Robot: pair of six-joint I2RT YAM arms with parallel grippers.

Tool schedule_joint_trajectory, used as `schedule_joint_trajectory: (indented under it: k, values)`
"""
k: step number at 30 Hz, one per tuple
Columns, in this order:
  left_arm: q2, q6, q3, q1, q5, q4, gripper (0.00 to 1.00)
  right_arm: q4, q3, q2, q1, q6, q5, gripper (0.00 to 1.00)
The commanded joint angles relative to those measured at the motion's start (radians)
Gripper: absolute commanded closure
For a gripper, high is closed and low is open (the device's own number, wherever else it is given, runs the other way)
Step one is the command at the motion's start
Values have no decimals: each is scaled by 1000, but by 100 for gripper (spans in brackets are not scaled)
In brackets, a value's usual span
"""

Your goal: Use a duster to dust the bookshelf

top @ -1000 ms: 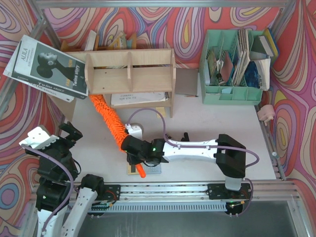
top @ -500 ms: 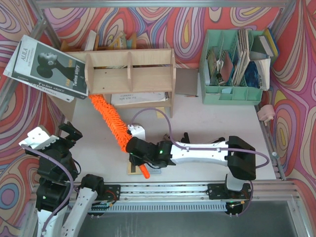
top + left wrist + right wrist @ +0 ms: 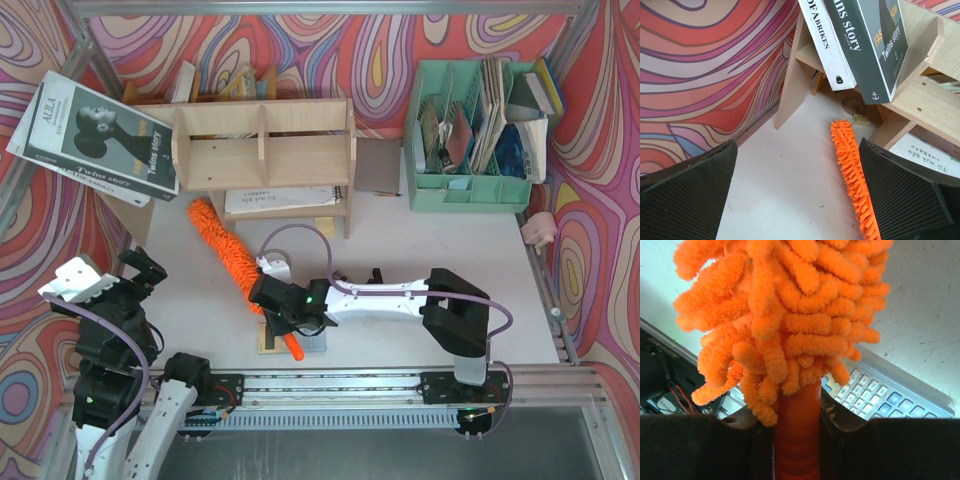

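Observation:
The plywood bookshelf (image 3: 262, 150) stands at the back centre on its legs; its left post and edge show in the left wrist view (image 3: 920, 102). The orange duster (image 3: 228, 245) lies diagonally in front of it, fluffy tip near the shelf's left leg and free of the shelf. My right gripper (image 3: 284, 312) is shut on its thin orange handle (image 3: 796, 432), the chenille head (image 3: 785, 305) filling that view. My left gripper (image 3: 130, 272) hangs open at the near left, and the duster (image 3: 852, 172) lies well away to its right.
A large dark book (image 3: 95, 138) leans on the shelf's left end. A notebook (image 3: 280, 200) lies under the shelf. A mint-green file organiser (image 3: 470, 135) full of papers stands back right. A grey calculator (image 3: 880, 395) lies beneath the right gripper.
The right arm has lowered the duster a little; its head has come out from under the shelf's left end and now lies in front. The left arm has not moved.

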Motion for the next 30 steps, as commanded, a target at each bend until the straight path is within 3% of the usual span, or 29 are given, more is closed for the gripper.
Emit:
schedule_joint_trajectory:
  k: [1,17,23,30]
  values:
    - [-4,9,-9,5,-19,18,2,-5,66,-25,-8,-5,55,100]
    - [-98,-4,-18,6,-171,24,2,175,273,82,93,-204,20,100]
    - [-107,-8,-22,5,-223,26,1,148,267,119,86,-179,16,100]
    - [-92,-9,-18,5,-227,23,2,129,243,177,25,-128,-129,100]
